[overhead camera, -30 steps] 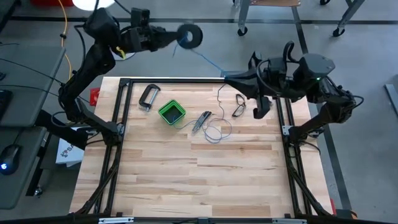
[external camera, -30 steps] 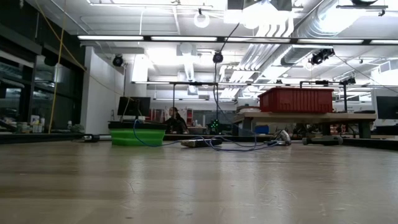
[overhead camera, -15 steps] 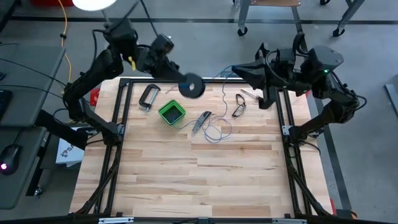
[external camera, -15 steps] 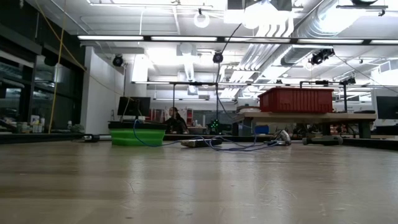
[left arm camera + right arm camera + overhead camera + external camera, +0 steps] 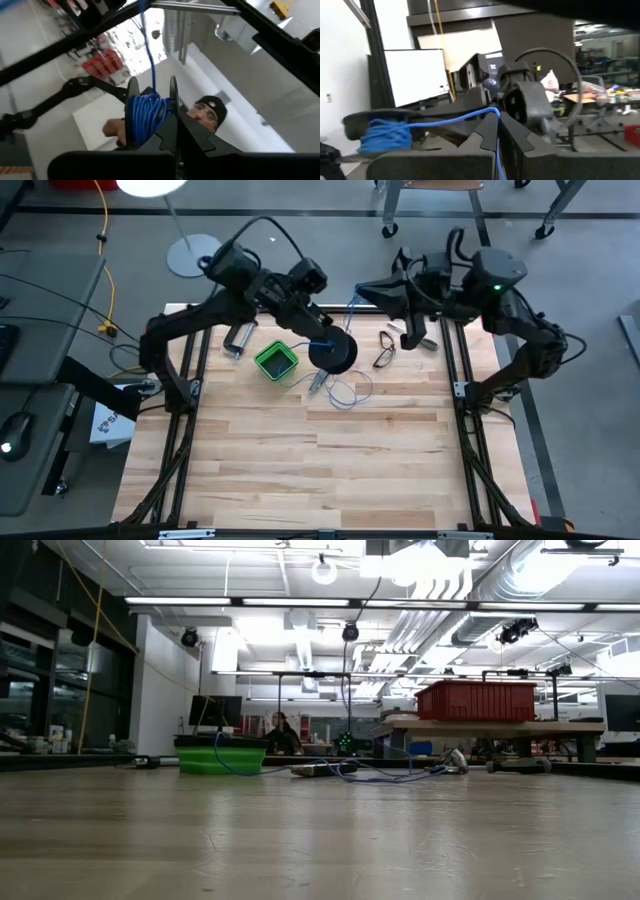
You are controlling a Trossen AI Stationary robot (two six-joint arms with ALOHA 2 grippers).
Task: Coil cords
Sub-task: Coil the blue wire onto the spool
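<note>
Left gripper (image 5: pixel 322 343) jaws clamped on spool (image 5: pixel 333 354), held above table (image 5: pixel 300 470) just beside green box (image 5: pixel 276 361). Right gripper (image 5: pixel 366 293) jaws pinched on blue wire (image 5: pixel 345 311), running taut to spool. Loose wire loops on table near glasses (image 5: pixel 385 350).

- High view: straight down over the whole tabletop (image 5: pixel 300 470).
- Low view: at tabletop height, level across it into the room; shares the green box (image 5: pixel 222 760) with the high view.
- Wrist views: close behind each arm's fingers; both see the spool (image 5: pixel 150 112).
</note>
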